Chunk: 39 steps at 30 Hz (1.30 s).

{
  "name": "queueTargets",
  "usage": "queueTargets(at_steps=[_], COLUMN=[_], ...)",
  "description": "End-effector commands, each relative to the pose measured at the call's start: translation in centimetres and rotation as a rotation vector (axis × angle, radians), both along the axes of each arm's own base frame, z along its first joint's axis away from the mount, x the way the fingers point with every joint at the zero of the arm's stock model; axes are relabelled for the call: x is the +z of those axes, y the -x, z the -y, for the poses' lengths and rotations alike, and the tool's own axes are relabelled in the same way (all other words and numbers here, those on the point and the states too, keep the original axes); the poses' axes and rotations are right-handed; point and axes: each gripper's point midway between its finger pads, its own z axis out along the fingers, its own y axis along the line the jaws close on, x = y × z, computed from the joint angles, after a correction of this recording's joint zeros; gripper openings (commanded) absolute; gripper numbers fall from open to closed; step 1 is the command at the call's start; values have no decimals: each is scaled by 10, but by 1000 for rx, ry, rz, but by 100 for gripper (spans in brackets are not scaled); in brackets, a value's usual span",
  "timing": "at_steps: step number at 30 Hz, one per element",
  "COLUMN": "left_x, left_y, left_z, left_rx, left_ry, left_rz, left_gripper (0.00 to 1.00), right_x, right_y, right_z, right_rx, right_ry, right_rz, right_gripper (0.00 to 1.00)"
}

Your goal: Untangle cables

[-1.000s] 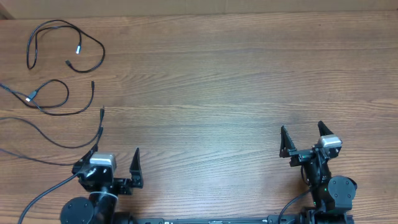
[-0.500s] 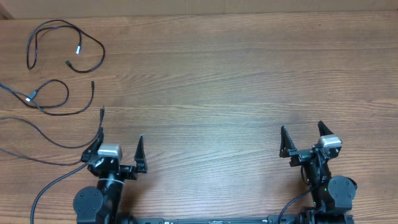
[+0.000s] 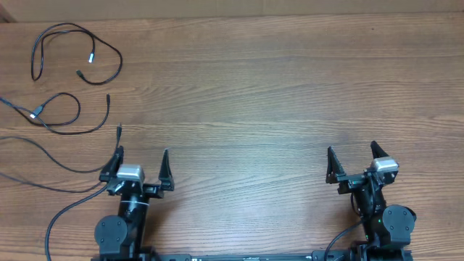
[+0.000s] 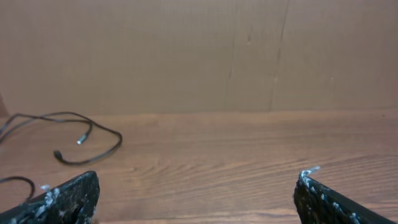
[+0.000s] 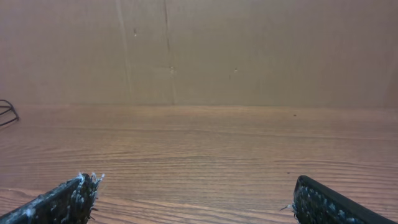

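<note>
Several thin black cables lie apart at the table's far left. One is a wide loop with a silver tip (image 3: 91, 58). A second curls round a silver plug (image 3: 34, 112). A third runs in from the left edge and ends in a plug (image 3: 119, 131), just beyond my left gripper (image 3: 141, 161). That gripper is open and empty near the front edge. In the left wrist view the looped cable (image 4: 81, 141) lies far ahead on the left, beyond the open left gripper (image 4: 196, 186). My right gripper (image 3: 352, 156) is open and empty at the front right, over bare wood (image 5: 194, 190).
A brown cardboard wall (image 4: 186, 56) closes the table's far side. The left arm's thicker black cord (image 3: 65, 215) trails off to the front left. A bit of cable (image 5: 6, 115) shows at the right wrist view's left edge.
The left arm has swung to the right and straightened, so its open fingers now point at the far wall. The right arm and the cables have not moved.
</note>
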Motion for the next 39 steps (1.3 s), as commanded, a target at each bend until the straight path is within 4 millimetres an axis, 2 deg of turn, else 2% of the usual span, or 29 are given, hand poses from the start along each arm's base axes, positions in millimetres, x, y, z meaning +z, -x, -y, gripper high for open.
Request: queueTargets(at_steps=[1,11,14,24,28,39], left_x=[-7,-18,-37,-34,-33,-35], left_y=[-2,-4,-3,-2,-1,-1], left_z=[-2,-7,-18,-36,-47,-44], left_rx=[8,36,101,204,275,245], left_ry=[34,-94,-92,-88,28,-32], left_rz=[4,-5,-84,-80,-71,-80], left_gripper=[99,99,100,99,100,100], right_x=[-1,-1,-1,-1,-1,-1], right_y=[0,0,0,0,0,0], right_z=[1,1,1,1,1,1], right_rx=[-6,-6,-6,-6,-6,-5], right_ry=[1,1,1,1,1,1], right_rz=[6,6,6,6,6,6], right_gripper=[100,100,100,100,100,100])
